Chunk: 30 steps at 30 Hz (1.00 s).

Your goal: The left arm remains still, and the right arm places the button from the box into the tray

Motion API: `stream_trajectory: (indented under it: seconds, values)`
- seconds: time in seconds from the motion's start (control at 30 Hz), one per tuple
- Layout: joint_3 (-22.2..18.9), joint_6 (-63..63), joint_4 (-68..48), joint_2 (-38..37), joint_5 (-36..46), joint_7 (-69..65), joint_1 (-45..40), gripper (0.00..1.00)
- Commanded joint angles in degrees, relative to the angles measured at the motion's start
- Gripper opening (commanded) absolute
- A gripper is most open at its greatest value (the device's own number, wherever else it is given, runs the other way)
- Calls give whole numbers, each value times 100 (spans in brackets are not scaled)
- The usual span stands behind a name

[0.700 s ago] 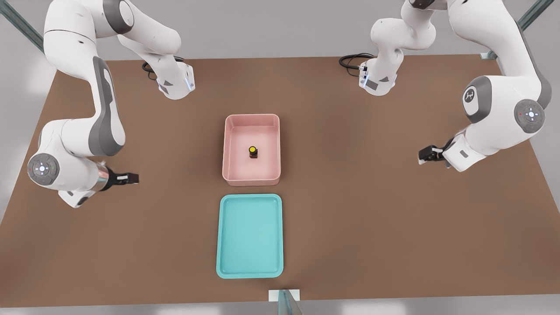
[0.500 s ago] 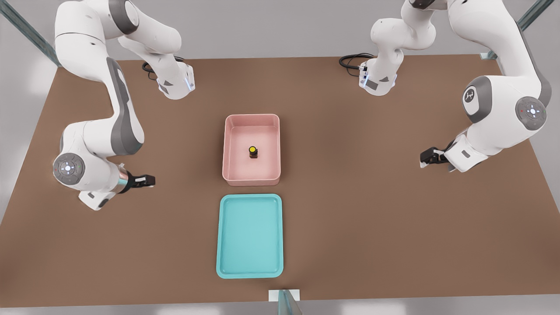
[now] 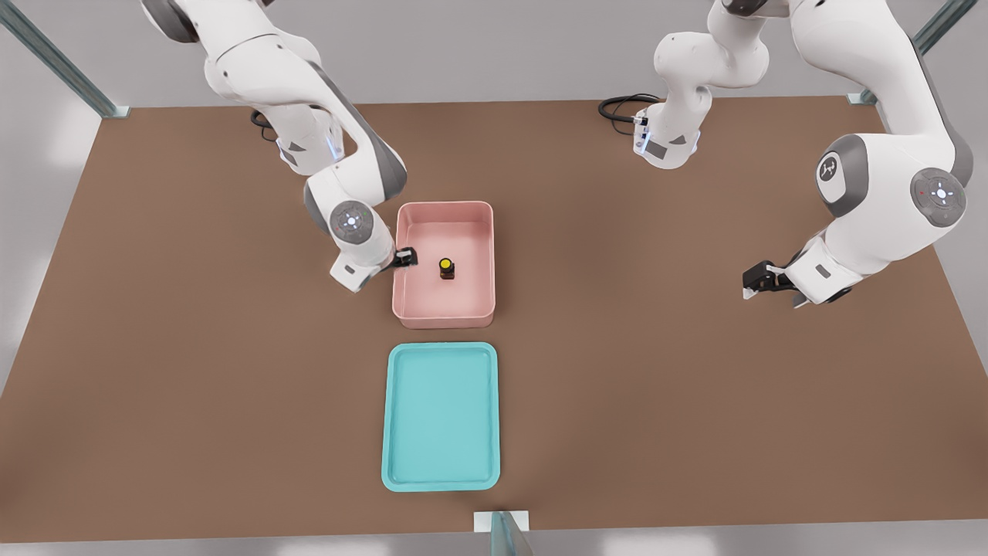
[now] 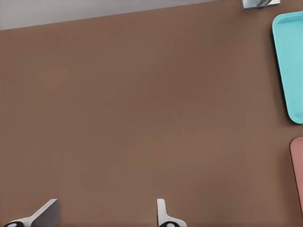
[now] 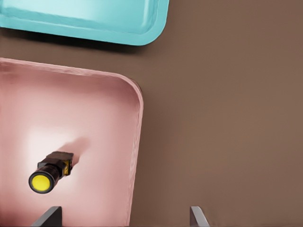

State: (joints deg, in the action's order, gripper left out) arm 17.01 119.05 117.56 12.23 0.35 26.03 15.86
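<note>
Step in hand: approach, nothing picked yet. Right arm (image 3: 340, 166) has its gripper (image 3: 406, 258) over the box (image 3: 443, 316) wall on the front view's left side, fingers (image 5: 47, 218) spread apart and empty. In the right wrist view the fingertips straddle that wall rather than the button. Button (image 3: 446, 267) stands upright near the middle of the box floor, clear of all four walls, just beside the gripper but not between the fingers.

Next move, my read: shift the gripper further in over the box until the button sits between the fingers, drop, close on the dark body (yellow cap looks too small to grip), lift clear of the rim, carry to the tray (image 3: 441, 483) toward the table's near edge.

Count: one button, one box, one tray.
</note>
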Motion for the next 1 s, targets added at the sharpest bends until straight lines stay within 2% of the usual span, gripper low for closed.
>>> stream_trajectory:
  seconds: [0.0,0.13,0.3,0.63,0.97]
  values:
    - [4,1165,179,25,35,3743,155,100]
    - [4,1332,206,342,44,4657,770,100]
    - [4,1560,135,684,26,4824,1007,100]
    - [-31,1982,30,1335,-141,4868,1095,100]
    - [-31,2070,-23,1405,-141,4965,1174,100]
